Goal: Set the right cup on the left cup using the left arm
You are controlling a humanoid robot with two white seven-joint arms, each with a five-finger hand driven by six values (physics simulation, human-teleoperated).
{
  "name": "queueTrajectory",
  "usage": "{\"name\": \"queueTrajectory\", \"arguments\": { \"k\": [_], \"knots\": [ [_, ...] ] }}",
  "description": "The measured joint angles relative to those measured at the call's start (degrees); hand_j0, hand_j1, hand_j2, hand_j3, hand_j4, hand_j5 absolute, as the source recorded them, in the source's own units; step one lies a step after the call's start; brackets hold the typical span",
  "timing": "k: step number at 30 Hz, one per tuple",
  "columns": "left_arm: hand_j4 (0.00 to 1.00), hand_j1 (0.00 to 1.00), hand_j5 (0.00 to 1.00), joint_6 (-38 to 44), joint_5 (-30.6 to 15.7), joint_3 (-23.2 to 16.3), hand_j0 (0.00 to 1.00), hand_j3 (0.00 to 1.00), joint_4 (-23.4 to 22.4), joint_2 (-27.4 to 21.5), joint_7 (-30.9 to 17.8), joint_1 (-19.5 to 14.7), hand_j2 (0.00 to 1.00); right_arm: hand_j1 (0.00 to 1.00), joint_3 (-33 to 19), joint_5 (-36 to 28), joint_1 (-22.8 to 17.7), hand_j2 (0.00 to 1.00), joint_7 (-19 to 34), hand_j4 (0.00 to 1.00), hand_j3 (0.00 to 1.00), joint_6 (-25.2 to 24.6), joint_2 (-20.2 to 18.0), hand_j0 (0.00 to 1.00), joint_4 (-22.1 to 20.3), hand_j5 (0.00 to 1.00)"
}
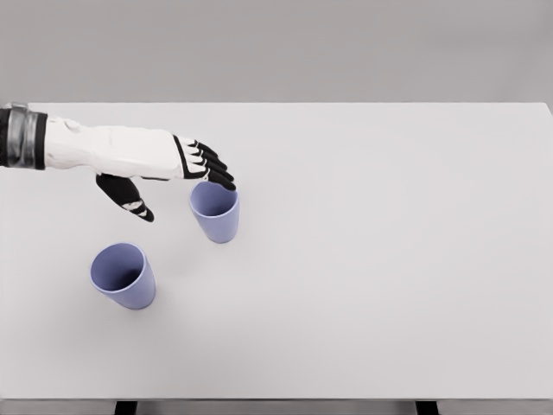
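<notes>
Right cup stands upright just below the left hand's spread fingers, apparently touching its rim, nothing gripped.

Two purple cups, right cup and left cup, one table, one robot hand

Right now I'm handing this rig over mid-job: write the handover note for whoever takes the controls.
Left hand: fingers open, at the rim of the right cup, thumb spread below; no grasp closed yet.
Right hand: out of view.
Right cup: upright on the white table.
Left cup: upright, nearer the front edge, untouched.
Done: the reach.
Left: close on the right cup, lift it, set it on the left cup.
</notes>
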State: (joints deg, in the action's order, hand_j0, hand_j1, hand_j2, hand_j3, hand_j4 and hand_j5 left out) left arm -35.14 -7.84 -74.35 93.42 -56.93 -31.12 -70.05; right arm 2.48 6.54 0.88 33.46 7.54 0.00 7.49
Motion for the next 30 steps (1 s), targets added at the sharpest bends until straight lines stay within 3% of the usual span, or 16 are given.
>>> {"name": "queueTrajectory", "arguments": {
  "k": [4, 8, 12, 15, 17, 21, 30],
  "knots": [
    [1.0, 1.0, 1.0, 0.0, 0.0, -1.2, 1.0, 1.0, -1.2, 0.8, 0.0, -2.3, 1.0, 1.0, 0.0, 0.0, -0.2, 1.0, 0.0, 1.0, 1.0, 0.0, 0.0, 1.0, 0.2, 1.0],
    [1.0, 1.0, 1.0, 0.0, 0.1, -1.5, 1.0, 1.0, -7.2, 4.3, 0.0, -2.1, 1.0, 1.0, 0.0, 0.0, -0.2, 1.0, 0.0, 1.0, 1.0, 0.0, 0.0, 1.0, 0.2, 1.0],
    [1.0, 1.0, 1.0, 0.0, 0.1, -1.6, 1.0, 1.0, -10.8, 8.2, -0.1, -1.5, 1.0, 1.0, 0.0, 0.0, -0.2, 1.0, 0.0, 1.0, 1.0, 0.0, 0.0, 1.0, 0.3, 1.0],
    [1.0, 1.0, 1.0, 0.0, 0.2, -1.6, 1.0, 1.0, -11.6, 9.2, -0.1, 1.8, 1.0, 1.0, 0.0, 0.0, -0.2, 1.0, 0.0, 1.0, 1.0, 0.0, 0.0, 1.0, 0.2, 1.0],
    [1.0, 1.0, 1.0, 0.0, 0.3, -1.5, 1.0, 1.0, -12.2, 9.7, 0.1, 2.0, 1.0, 1.0, 0.0, 0.0, -0.2, 1.0, 0.0, 1.0, 1.0, 0.0, 0.0, 1.0, 0.3, 1.0],
    [1.0, 1.0, 1.0, 0.0, 2.9, -0.9, 1.0, 1.0, -14.4, 11.7, 0.4, 3.8, 1.0, 1.0, 0.0, 0.0, -0.2, 1.0, 0.0, 1.0, 1.0, 0.0, 0.0, 1.0, 0.3, 1.0],
    [1.0, 1.0, 1.0, 0.0, 5.1, -0.5, 1.0, 1.0, -17.4, 14.4, 1.5, 4.1, 1.0, 1.0, 0.0, 0.0, -0.2, 1.0, 0.0, 1.0, 1.0, 0.0, 0.0, 1.0, 0.3, 1.0]
  ]
}}
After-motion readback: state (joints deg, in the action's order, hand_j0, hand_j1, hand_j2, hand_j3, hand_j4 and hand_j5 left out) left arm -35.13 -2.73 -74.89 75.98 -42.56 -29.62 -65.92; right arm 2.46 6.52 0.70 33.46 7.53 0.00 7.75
